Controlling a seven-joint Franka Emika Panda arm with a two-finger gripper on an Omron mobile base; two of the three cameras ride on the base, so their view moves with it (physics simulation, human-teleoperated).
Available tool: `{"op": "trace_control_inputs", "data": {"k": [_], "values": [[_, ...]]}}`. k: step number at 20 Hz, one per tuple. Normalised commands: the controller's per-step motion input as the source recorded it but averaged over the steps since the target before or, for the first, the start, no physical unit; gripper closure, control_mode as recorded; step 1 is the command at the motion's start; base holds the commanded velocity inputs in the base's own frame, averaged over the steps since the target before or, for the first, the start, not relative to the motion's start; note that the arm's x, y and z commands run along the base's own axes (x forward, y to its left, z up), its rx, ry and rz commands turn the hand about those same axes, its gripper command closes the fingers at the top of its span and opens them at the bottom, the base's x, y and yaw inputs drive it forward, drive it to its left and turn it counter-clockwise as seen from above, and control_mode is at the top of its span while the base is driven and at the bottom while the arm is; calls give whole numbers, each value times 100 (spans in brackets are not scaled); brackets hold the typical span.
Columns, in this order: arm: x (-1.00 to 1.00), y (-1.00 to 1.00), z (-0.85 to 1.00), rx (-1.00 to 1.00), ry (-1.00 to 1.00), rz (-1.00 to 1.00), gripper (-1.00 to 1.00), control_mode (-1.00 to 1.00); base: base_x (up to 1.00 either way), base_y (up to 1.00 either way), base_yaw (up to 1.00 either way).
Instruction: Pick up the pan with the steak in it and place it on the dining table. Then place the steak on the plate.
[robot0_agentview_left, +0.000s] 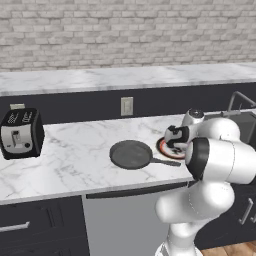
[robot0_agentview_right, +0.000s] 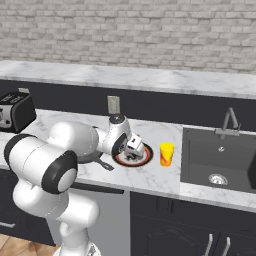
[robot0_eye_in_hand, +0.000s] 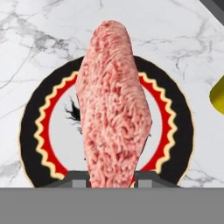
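A brick wall (robot0_agentview_left: 125, 30) backs the marble tabletop (robot0_agentview_left: 75, 155); the steak (robot0_eye_in_hand: 114, 109) is pinched by the claw (robot0_eye_in_hand: 111, 177) over the plate (robot0_eye_in_hand: 39, 127).

Steak (robot0_eye_in_hand: 114, 109): mottled pink-red, lighter pale streaks throughout. Plate (robot0_eye_in_hand: 175, 127): black outer band, red ring with wavy yellow edging, white centre. Pan (robot0_agentview_left: 131, 154): dark grey, handle darker. Desk (robot0_agentview_left: 65, 160): white marble, grey veining. Cup (robot0_agentview_right: 166, 154): yellow, reddish marks. Toaster (robot0_agentview_left: 20, 133): black and silver. Wall (robot0_agentview_left: 125, 30): pale grey-beige brick.
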Motion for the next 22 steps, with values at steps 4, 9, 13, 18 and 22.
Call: {"op": "trace_control_inputs", "data": {"k": [4, 9, 13, 18, 22], "values": [[0, 0, -20, 0, 0, 0, 100, -100, 0, 0, 0], [0, 0, -15, 0, 0, 0, 100, -100, 0, 0, 0], [0, 0, -15, 0, 0, 0, 100, -100, 0, 0, 0], [0, 0, -6, 0, 0, 0, 100, -100, 0, 0, 0], [0, 0, 0, 0, 0, 0, -100, -100, 0, 0, 0]]}}
